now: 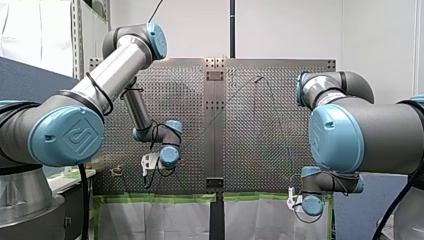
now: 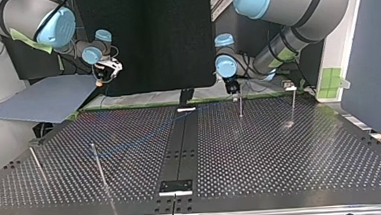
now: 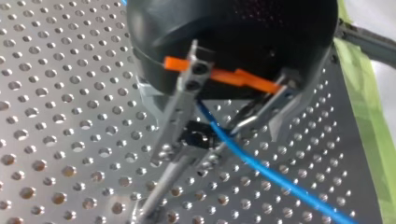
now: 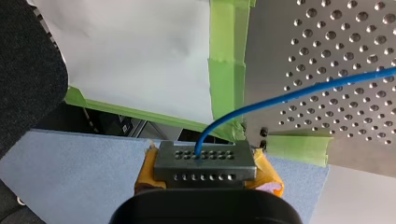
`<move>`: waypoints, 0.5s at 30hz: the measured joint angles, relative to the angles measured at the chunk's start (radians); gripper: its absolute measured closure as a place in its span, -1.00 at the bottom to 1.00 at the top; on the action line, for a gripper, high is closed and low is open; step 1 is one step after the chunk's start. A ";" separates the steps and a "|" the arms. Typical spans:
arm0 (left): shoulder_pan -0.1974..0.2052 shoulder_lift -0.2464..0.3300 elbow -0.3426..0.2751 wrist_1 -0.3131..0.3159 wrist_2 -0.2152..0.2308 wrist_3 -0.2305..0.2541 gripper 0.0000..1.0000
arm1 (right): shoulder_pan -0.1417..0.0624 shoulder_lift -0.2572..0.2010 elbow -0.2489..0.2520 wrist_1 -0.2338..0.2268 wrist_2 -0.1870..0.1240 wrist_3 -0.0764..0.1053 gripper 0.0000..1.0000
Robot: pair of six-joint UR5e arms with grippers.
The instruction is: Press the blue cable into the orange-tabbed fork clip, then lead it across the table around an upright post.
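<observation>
In the left wrist view, my left gripper [image 3: 203,140] hung low over the perforated metal table [image 3: 56,116], its metal fingers [image 3: 180,107] drawn narrow around the thin blue cable [image 3: 261,170], which ran out ahead of it just above the holes. A flat orange strip [image 3: 224,75] lay across the finger roots, and I could not tell whether it was the clip's tab or part of the gripper. The dark lump at the fingertips was equally unclear. In the right wrist view, my right gripper [image 4: 205,163] was closed on the cable, which rose from between its yellow pads [image 4: 267,173], beyond the table's edge of green tape [image 4: 226,70]. In the top view the left gripper stood just beside a slim upright metal post [image 2: 240,104] at the far side, and the cable showed only faintly across the table. In the front view a small pale fixture [image 1: 116,171] near the left gripper might have been the orange-tabbed fork clip, but it was too small to say. Seating looked like the step in hand. It would have gone best with the cable laid square over the slot and pushed straight down, the right gripper giving gentle tension only.
</observation>
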 joint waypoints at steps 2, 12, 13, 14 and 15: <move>-0.001 0.000 0.000 -0.001 0.017 -0.016 -1.00 | 0.001 0.000 -0.001 0.000 -0.002 0.000 1.00; 0.000 0.002 0.001 0.014 0.117 -0.117 -1.00 | 0.002 0.001 -0.001 0.002 -0.003 0.004 1.00; 0.000 0.002 0.001 0.015 0.127 -0.126 -1.00 | 0.002 0.001 -0.001 0.002 -0.003 0.004 1.00; 0.001 0.002 0.001 0.015 0.136 -0.136 -1.00 | 0.002 0.001 -0.001 0.002 -0.003 0.004 1.00; 0.001 0.002 0.002 0.015 0.149 -0.149 -1.00 | 0.003 0.002 -0.001 0.003 -0.003 0.004 1.00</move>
